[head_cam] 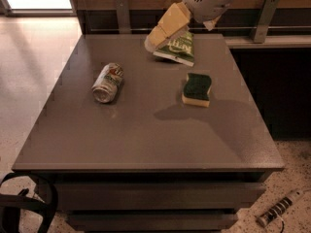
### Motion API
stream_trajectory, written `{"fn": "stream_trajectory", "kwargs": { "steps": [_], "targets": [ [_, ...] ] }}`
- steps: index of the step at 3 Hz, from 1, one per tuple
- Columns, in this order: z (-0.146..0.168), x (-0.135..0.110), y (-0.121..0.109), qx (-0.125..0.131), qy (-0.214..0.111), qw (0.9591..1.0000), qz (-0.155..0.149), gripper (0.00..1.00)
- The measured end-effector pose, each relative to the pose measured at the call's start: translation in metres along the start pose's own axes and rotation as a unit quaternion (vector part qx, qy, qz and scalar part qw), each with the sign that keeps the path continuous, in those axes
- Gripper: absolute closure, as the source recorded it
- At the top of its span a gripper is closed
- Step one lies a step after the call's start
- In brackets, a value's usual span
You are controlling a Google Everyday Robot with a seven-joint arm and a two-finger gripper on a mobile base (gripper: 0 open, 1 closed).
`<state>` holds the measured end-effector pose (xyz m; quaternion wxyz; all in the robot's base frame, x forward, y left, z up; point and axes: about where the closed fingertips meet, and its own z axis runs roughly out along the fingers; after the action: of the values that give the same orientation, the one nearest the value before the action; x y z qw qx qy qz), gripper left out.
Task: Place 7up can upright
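Note:
The 7up can (108,82) lies on its side on the left part of the grey table (146,135), its silver end facing the front. My gripper (155,39) hangs above the far middle of the table, well to the right of and behind the can, in front of the green chip bag (178,46). It holds nothing that I can see.
A green and yellow sponge (197,89) lies on the right part of the table. The chip bag lies flat at the far edge. A rail with posts (122,13) runs behind the table. A black cable (24,203) and a striped tool (279,208) lie on the floor.

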<state>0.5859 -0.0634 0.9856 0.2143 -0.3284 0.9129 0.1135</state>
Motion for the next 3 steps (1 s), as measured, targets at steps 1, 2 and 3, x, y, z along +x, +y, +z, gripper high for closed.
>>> {"fn": "stream_trajectory", "kwargs": {
  "steps": [1,2,3],
  "targets": [
    [0.023,-0.011,-0.007,0.028,0.052,0.9968,0.054,0.0],
    [0.054,-0.024,0.003,0.07,0.109,0.9821,0.137,0.0],
    [0.073,-0.037,0.021,0.097,0.134,0.97,0.178,0.0]
  ]
}}
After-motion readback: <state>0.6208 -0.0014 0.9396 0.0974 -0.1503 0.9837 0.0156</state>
